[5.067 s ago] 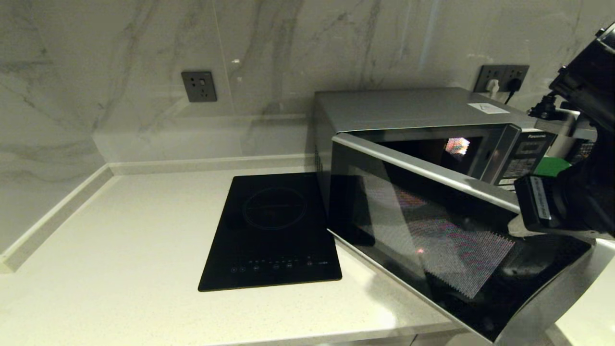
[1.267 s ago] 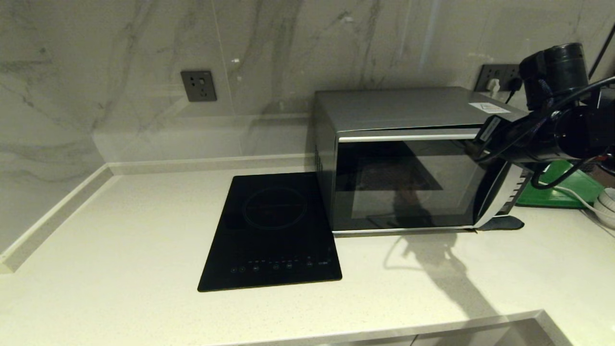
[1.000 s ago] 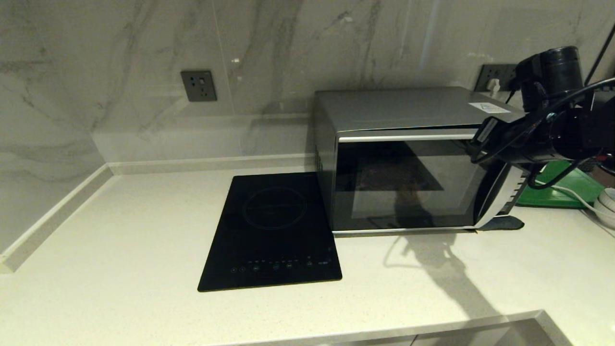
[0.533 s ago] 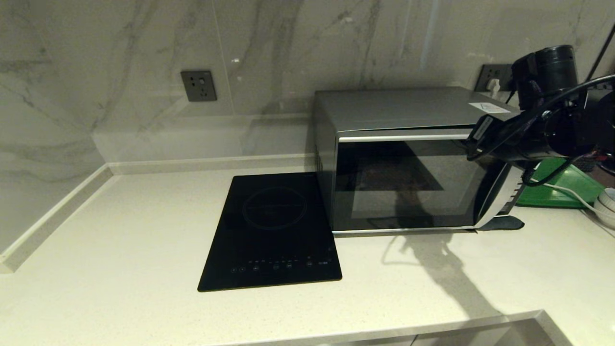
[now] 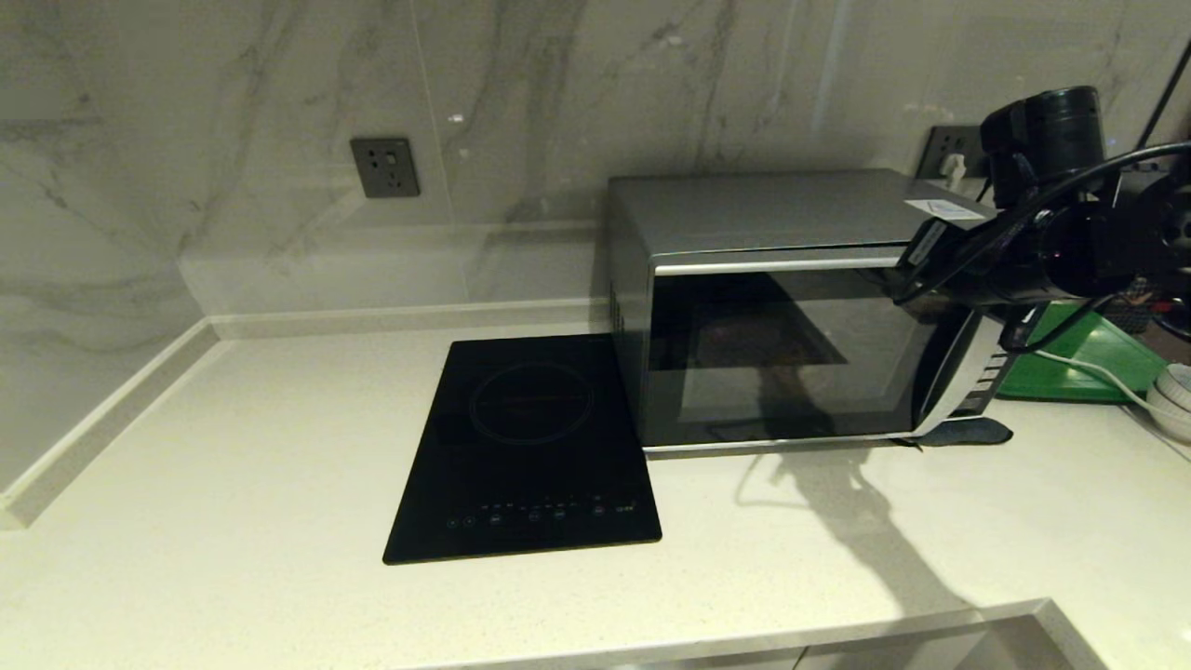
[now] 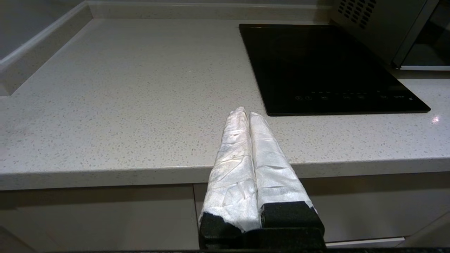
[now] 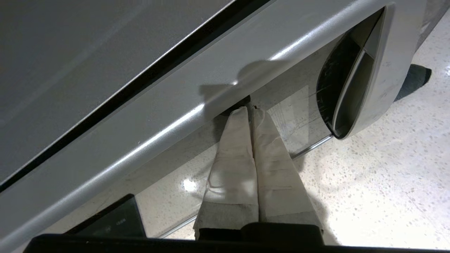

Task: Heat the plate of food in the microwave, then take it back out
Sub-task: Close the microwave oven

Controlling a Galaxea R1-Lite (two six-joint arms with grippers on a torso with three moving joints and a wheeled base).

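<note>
The microwave [image 5: 782, 307] sits on the tabletop [image 5: 279, 447], door closed, right end effector [image 7: 251, 109] pinched shut and empty against the door's top strip, left end effector [image 6: 249, 116] shut, empty, off the tabletop's front edge, well left of the microwave.

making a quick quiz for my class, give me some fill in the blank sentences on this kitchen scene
1. The microwave door is ____.
2. The black cooktop lies to the ____ of the microwave in the head view.
3. The right gripper is shut, with its tips at the top edge of the microwave's ____.
4. The left gripper is ____ and hangs before the counter edge.

Missing words: closed; left; door; shut
</note>
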